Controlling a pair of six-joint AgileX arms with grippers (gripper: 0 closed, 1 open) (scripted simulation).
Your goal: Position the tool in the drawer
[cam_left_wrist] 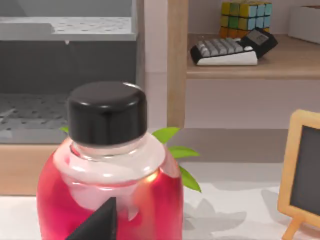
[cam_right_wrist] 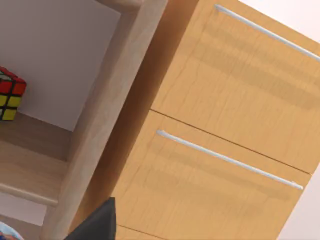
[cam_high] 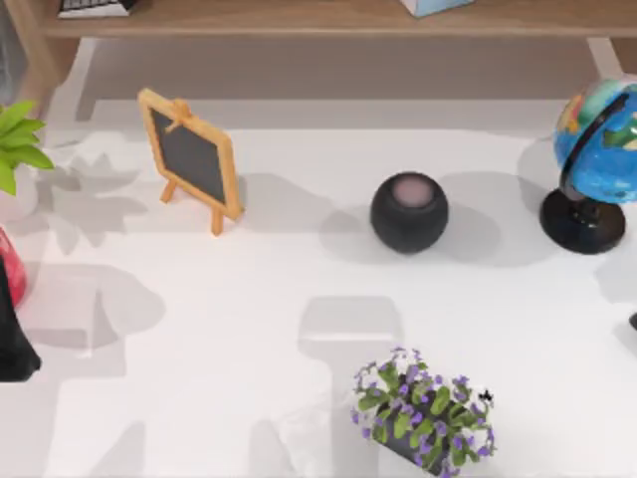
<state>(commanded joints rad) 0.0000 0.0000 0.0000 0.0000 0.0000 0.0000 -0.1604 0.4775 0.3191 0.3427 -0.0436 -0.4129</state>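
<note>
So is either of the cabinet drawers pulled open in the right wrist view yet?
No, the upper drawer and the lower drawer both sit flush and shut, each with its metal handle across the front.

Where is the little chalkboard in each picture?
Top view: the chalkboard stands at the back left of the table, left of the round dark speaker.
Left wrist view: its wooden frame stands on the table past the red bottle.
Right wrist view: this one faces the drawers instead.
Shared landmark: the wooden shelf.
</note>
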